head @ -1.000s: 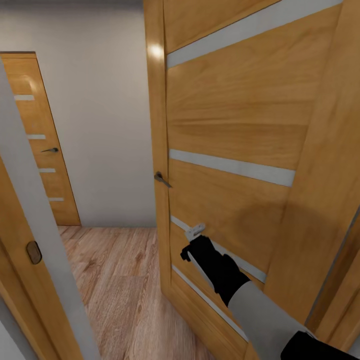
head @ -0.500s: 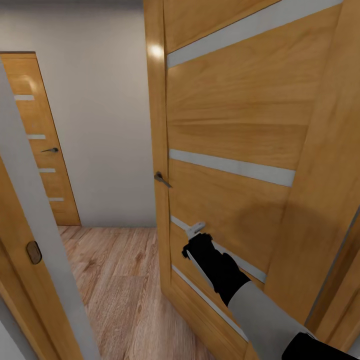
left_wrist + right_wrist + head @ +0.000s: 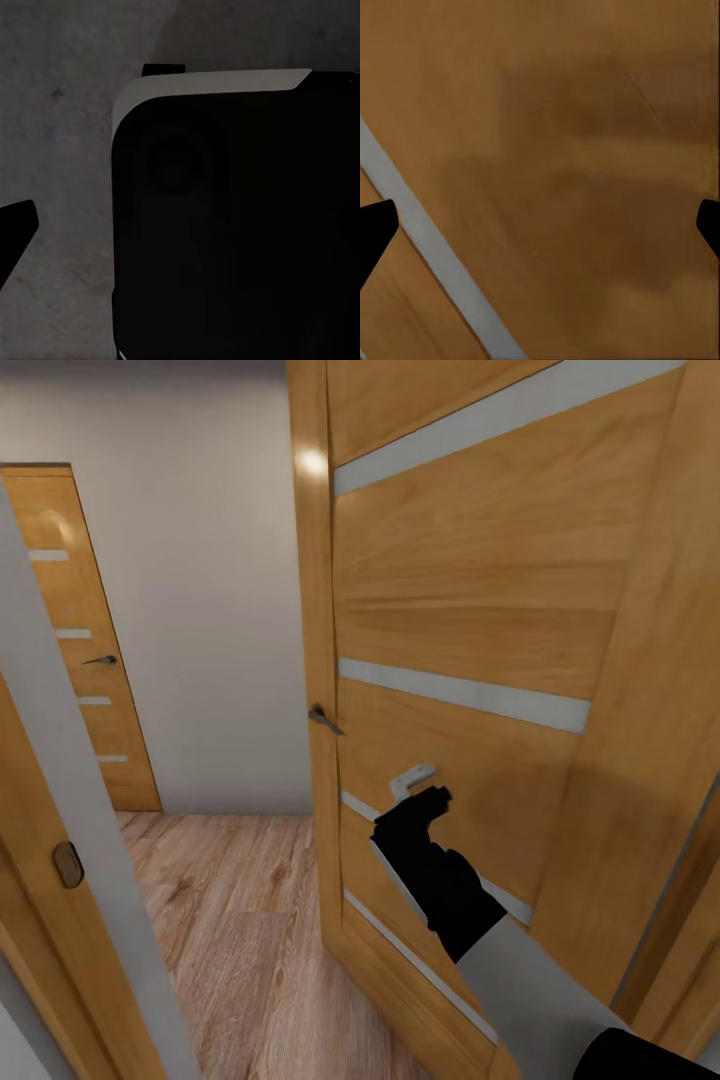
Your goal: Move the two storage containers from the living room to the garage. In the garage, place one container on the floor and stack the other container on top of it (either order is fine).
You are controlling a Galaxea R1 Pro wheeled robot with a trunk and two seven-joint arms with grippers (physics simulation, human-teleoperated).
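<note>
- Orange wood door with pale horizontal stripes standing open at near right of head view, close to camera; dark lever handle on its leading edge.
- Right arm reaching up from lower right, grey forearm, black wrist; right end effector raised against door face, just above a pale stripe. One light-grey finger visible, tilted; contact with door: cannot tell.
- Right wrist view: door panel very close, pale stripe crossing diagonally; two black fingertips at opposite edges of picture, spread wide, nothing between them.
- Left wrist view: dark rounded black body with light rim over mottled grey surface; one black fingertip at edge only. Left end effector state: cannot tell.
- Second striped orange door, shut, at far left against grey-white wall; light wood-plank floor between.
- Door frame edge with small oval fitting in near left foreground.
- Hallway setting; no red-orange storage containers seen, location cannot tell.
</note>
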